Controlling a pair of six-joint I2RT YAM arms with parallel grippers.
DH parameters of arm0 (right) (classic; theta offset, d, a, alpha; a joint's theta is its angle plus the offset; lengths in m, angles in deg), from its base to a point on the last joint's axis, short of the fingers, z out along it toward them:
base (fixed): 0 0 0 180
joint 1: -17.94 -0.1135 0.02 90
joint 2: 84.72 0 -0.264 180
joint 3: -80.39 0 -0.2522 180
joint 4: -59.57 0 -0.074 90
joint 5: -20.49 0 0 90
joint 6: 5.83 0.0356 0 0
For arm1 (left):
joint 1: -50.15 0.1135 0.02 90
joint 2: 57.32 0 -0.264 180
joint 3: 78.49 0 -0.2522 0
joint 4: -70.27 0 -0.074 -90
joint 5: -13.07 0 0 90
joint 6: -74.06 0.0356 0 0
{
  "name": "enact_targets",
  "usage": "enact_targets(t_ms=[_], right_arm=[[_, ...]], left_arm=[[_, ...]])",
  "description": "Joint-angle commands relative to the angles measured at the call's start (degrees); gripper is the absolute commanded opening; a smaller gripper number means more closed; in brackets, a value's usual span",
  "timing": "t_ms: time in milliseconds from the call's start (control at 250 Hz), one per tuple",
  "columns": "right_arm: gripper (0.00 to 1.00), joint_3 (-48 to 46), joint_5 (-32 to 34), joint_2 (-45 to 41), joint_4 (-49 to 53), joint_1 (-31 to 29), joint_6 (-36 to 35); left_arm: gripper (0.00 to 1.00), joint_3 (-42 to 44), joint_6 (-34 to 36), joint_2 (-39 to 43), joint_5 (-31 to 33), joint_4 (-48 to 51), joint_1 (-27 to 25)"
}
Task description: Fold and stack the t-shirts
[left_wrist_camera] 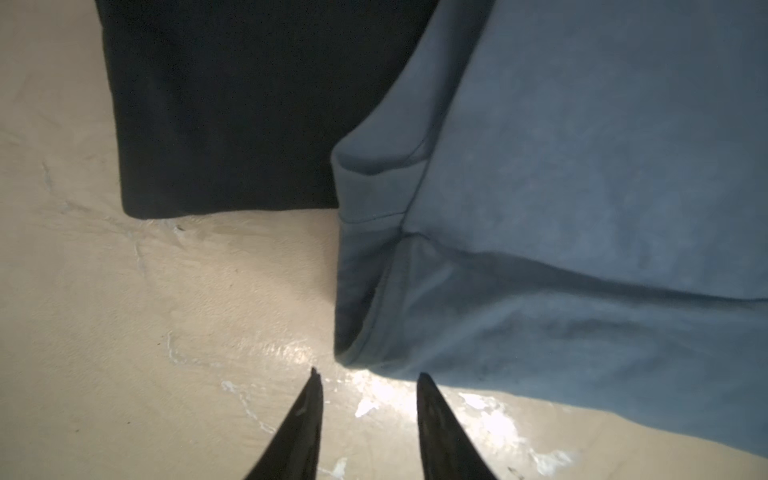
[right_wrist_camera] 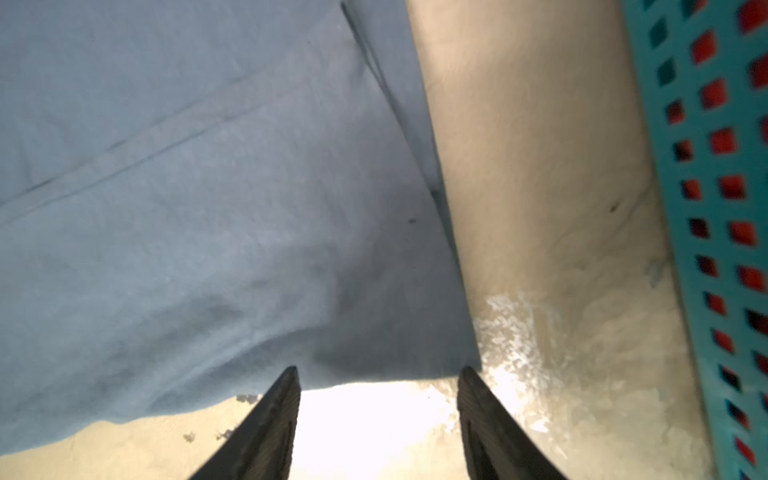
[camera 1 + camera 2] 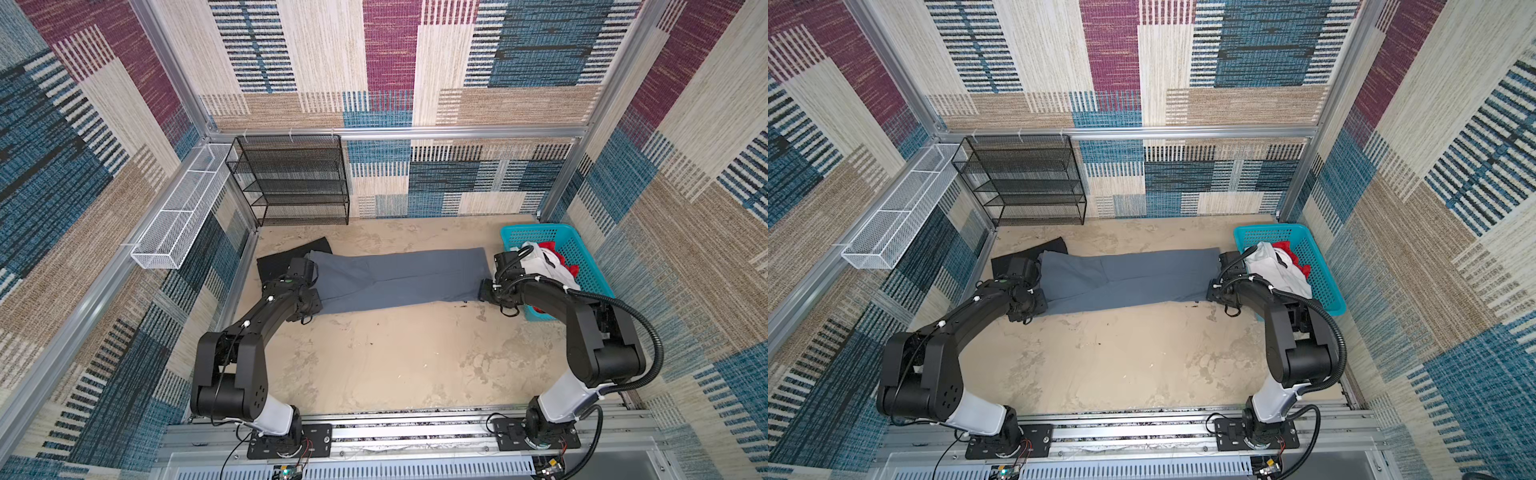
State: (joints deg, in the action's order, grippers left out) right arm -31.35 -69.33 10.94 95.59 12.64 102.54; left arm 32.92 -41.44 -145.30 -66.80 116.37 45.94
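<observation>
Black mesh rack [image 3: 291, 178], several shelves: stands at the table's far left, against the back wall.

White wire tray [image 3: 178, 208], long and split into compartments: hangs on the left wall, its far end just beside the rack's top corner.

Turquoise plastic mesh basket [image 3: 536, 227]: sits at the table's far right, close to the right wall. Appears in the right wrist view as a perforated wall [image 2: 710, 208].

Beige table [image 3: 395, 353]: shows pale mottled patches and a few dark specks; gleams under glare in the wrist views.

Aluminium frame bar [image 3: 415, 133]: runs across the back wall above the rack.

Walls [image 3: 374, 62]: covered in woven patchwork of blue, cream, tan and maroon.
</observation>
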Motion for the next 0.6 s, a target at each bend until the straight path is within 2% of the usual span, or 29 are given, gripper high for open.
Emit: enact_targets(t_ms=[0,68,124,160,224,252,392,464,576,596], right_arm=[[0.62,-0.87,0.07,0.43,-0.4,0.46,-0.06],[0.62,-1.32,-0.86,1.32,-1.66,0.86,-0.15],[0.61,-1.25,-1.48,1.95,-2.18,0.99,-0.14],[0.61,-1.25,-1.66,2.21,-2.85,0.99,-0.26],[0.61,-1.18,-1.53,2.51,-3.34,1.15,-0.35],[0.6,-1.06,-1.42,2.64,-3.45,1.21,-0.57],[0.57,-1.1,-1.33,2.3,-3.76,1.48,-1.18],[0.4,-0.89,-1.89,2.26,-3.14,1.61,-1.62],[0.02,-1.45,-2.64,0.82,-2.91,1.61,-1.72],[0.0,-1.62,-2.73,0.48,-2.83,1.61,-1.75]], left_arm=[[0.4,0.68,-0.53,-1.92,-1.3,-2.03,1.26],[0.38,0.8,-0.33,-3.82,-2.62,-2.99,1.9],[0.33,1.11,-0.73,-4.96,-3.94,-3.66,2.26],[0.25,1.48,-1.2,-5.41,-4.72,-4.09,2.44],[0.05,2.29,-2.59,-5.62,-5.07,-4.39,2.78],[0.01,2.72,-3.12,-5.62,-5.07,-4.39,2.96],[0.0,4.56,-5.01,-4.62,-4.95,-3.48,4.18],[0.0,5.74,-5.63,-3.63,-5.55,-3.42,4.68],[0.0,7.29,-6.24,-2.49,-5.77,-4.15,5.15],[0.0,7.43,-6.24,-2.54,-5.91,-4.15,5.24]])
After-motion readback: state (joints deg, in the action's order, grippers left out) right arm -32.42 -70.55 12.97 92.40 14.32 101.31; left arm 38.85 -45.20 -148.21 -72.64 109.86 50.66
